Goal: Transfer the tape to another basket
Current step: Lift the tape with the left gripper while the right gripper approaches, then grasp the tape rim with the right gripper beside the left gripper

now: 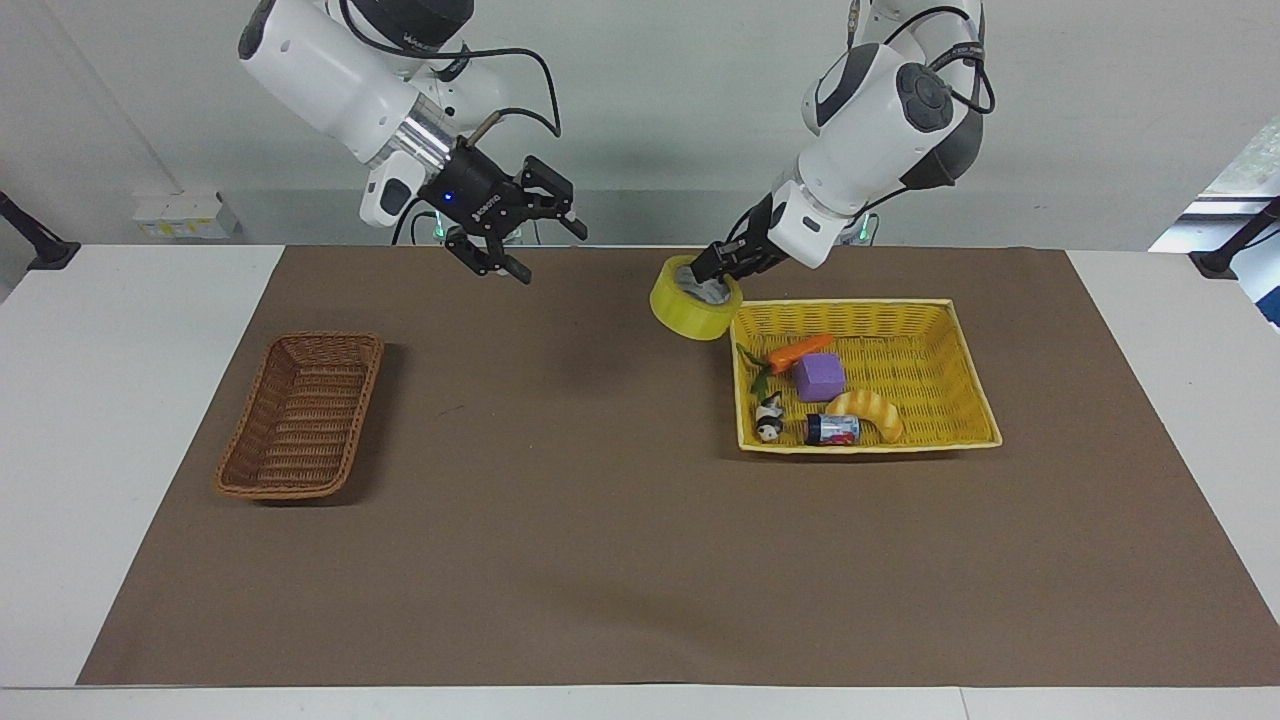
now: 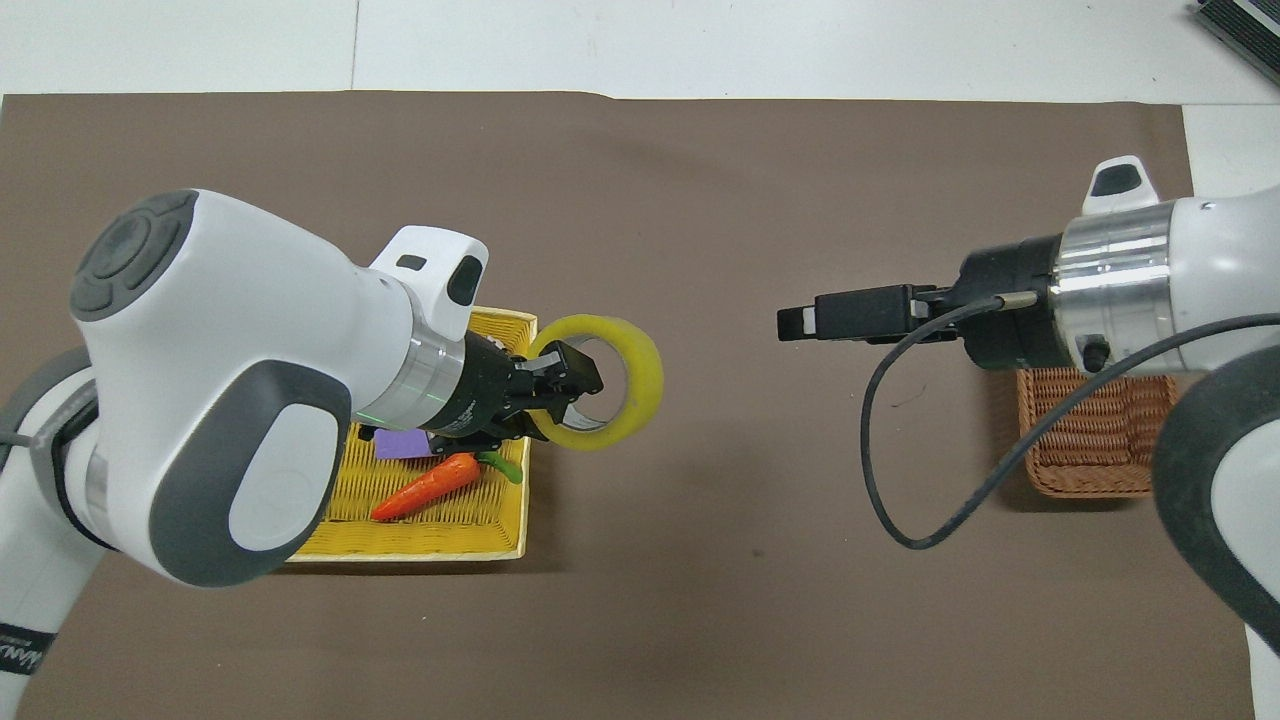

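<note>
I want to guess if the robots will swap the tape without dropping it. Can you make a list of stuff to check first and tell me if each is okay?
1. Left gripper holds the tape, one finger inside the core: ok.
2. Tape lifted out of the yellow basket, over the brown mat: ok.
3. Right gripper up over the mat with open jaws, ready to receive: ok.
4. Grippers close enough for a handover: not ok, there is a gap between them.
5. Brown wicker basket has room for the tape: ok.
6. Firmness of the grip on the tape: cannot tell.
</note>
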`<move>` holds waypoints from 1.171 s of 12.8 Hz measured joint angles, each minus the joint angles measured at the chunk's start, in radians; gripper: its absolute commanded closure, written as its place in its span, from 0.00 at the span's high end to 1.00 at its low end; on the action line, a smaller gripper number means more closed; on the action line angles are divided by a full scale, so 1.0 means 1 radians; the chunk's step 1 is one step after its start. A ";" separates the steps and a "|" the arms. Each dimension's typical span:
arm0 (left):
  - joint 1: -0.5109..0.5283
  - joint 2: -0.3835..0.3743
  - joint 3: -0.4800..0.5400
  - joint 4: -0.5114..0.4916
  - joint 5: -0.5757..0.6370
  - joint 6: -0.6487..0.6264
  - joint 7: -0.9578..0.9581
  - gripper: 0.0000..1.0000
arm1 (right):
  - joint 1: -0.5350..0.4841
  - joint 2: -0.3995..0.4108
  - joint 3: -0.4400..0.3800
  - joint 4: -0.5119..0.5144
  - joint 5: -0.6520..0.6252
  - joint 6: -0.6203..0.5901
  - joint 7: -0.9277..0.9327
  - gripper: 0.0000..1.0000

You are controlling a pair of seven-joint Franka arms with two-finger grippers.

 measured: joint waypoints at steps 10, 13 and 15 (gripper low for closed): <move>-0.001 0.000 -0.047 0.005 -0.105 0.013 0.323 0.00 | 0.061 0.001 0.000 -0.115 0.169 0.117 -0.150 1.00; -0.001 0.000 -0.052 0.006 -0.121 0.037 0.344 0.00 | 0.068 -0.016 -0.001 -0.150 0.176 0.108 -0.184 1.00; -0.001 0.000 -0.065 0.006 -0.129 0.065 0.347 0.00 | 0.062 -0.034 -0.004 -0.168 0.180 0.065 -0.190 1.00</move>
